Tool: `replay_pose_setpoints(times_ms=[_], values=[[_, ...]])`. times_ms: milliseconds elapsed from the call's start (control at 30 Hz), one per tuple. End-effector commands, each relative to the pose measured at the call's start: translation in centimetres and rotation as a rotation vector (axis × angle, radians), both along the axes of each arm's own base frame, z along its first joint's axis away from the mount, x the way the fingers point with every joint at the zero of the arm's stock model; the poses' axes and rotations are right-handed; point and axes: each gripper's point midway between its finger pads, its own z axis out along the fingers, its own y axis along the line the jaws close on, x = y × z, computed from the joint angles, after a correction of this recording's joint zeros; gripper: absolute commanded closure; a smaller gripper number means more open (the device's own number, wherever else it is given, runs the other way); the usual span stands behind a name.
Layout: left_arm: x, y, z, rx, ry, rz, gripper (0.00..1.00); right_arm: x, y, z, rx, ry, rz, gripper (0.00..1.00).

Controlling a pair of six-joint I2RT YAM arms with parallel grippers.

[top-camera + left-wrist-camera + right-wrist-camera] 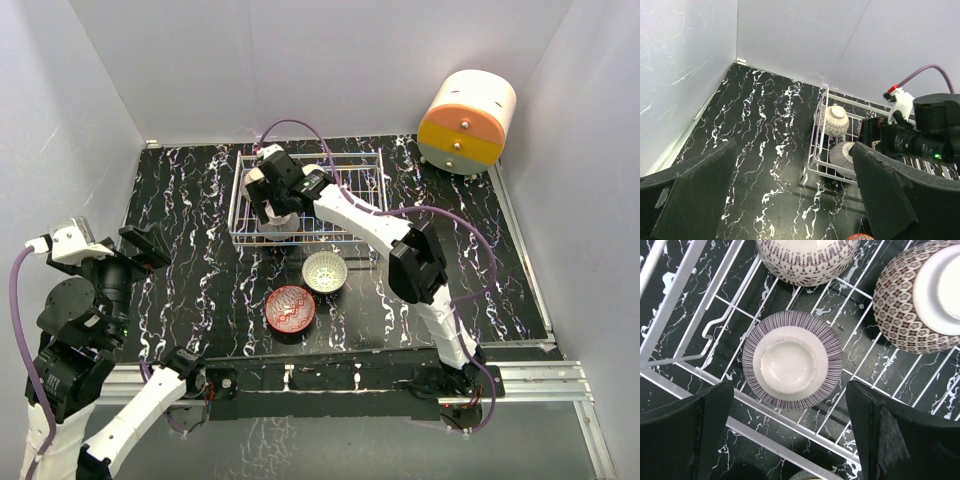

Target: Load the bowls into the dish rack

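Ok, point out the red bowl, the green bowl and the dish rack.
Red bowl (290,308): top external view, on its patterned inside.
Green bowl (325,271): top external view, centre of its inside.
Dish rack (365,172): top external view, bare grid at its right end.

Inside the white wire dish rack (365,180), the striped bowl (792,360) shows fine dark radial lines around a pale foot. The lattice bowl (900,305) is brown-and-white diamonds, and the cream bowl (807,255) carries dark triangles. Just before the rack, the pale green bowl (325,271) and red bowl (290,308) sit on the black, white-veined table (190,200).
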Motion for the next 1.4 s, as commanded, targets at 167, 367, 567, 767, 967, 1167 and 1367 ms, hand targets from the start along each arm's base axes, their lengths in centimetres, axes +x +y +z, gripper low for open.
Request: replay_pose_setpoints(times_ms=[167, 367, 567, 767, 967, 1167, 1367], values=[[-0.1, 0.4, 0.0, 0.012, -0.006, 0.016, 0.03, 0.9, 1.7, 0.1, 0.003, -0.051, 0.021, 0.01], [-0.1, 0.5, -0.3, 0.022, 0.001, 0.023, 0.03, 1.4, 1.8, 0.0, 0.004, -0.064, 0.005, 0.03], [0.2, 0.4, -0.6, 0.024, 0.005, 0.023, 0.03, 1.6, 1.7, 0.2, 0.000, -0.076, -0.016, 0.11], [0.3, 0.2, -0.6, 0.027, 0.006, 0.019, 0.03, 1.6, 2.0, 0.6, 0.013, -0.086, -0.012, 0.21], [0.3, 0.3, -0.5, 0.024, 0.005, 0.020, 0.03, 1.7, 2.5, 0.9, 0.030, -0.089, 0.000, 0.29], [0.2, 0.3, -0.4, 0.022, 0.003, 0.019, 0.03, 1.6, 2.7, 0.7, 0.041, -0.082, 0.004, 0.48], [0.1, 0.4, -0.3, 0.023, 0.000, 0.020, 0.03, 1.8, 2.9, 1.2, 0.057, -0.092, -0.001, 0.63]])
